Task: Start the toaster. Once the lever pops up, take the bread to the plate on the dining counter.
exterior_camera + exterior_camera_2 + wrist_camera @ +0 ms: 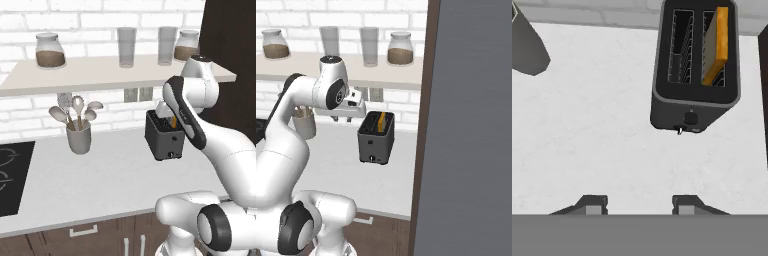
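The dark toaster stands on the pale worktop near the wall. One bread slice sticks up from its right slot in the hand view; the other slot is empty. A small pale knob sits low on its front and a dark lever high on it. My gripper hovers above the worktop, in front of the toaster and to its left, apart from it. It is open with nothing between its fingertips. The plate and the dining counter are out of view.
A grey utensil cup with spoons stands left of the toaster. A black hob lies at the far left. A shelf with jars and glasses runs above. A tall dark panel rises close on the toaster's right.
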Available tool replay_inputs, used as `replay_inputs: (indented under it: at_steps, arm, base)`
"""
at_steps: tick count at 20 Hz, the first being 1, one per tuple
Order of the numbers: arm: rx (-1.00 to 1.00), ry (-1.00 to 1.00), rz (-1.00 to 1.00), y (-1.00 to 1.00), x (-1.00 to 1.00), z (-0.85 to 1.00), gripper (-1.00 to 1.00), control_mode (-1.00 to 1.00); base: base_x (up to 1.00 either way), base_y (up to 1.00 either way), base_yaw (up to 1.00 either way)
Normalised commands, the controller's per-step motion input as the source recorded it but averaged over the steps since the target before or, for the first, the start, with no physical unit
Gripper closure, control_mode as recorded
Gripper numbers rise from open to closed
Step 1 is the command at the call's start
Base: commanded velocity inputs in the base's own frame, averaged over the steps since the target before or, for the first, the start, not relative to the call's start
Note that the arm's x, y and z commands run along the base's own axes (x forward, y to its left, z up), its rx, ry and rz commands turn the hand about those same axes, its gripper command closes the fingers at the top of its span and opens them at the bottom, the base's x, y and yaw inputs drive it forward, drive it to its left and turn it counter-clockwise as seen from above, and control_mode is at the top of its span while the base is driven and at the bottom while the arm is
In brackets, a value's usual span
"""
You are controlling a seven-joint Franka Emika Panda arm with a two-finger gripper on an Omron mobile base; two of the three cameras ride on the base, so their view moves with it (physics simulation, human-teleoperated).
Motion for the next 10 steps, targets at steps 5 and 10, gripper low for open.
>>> replay_inputs:
  at_steps: [5, 10]
  arm:
    - [0.01, 0.0, -0.02, -0.23, -0.42, -0.1, -1.0, -1.0]
    - [0.02, -0.02, -0.13, -0.62, -0.66, -0.34, -1.0, -1.0]
  base:
    - [0.0, 0.0, 0.0]
    - [0.0, 0.0, 0.0]
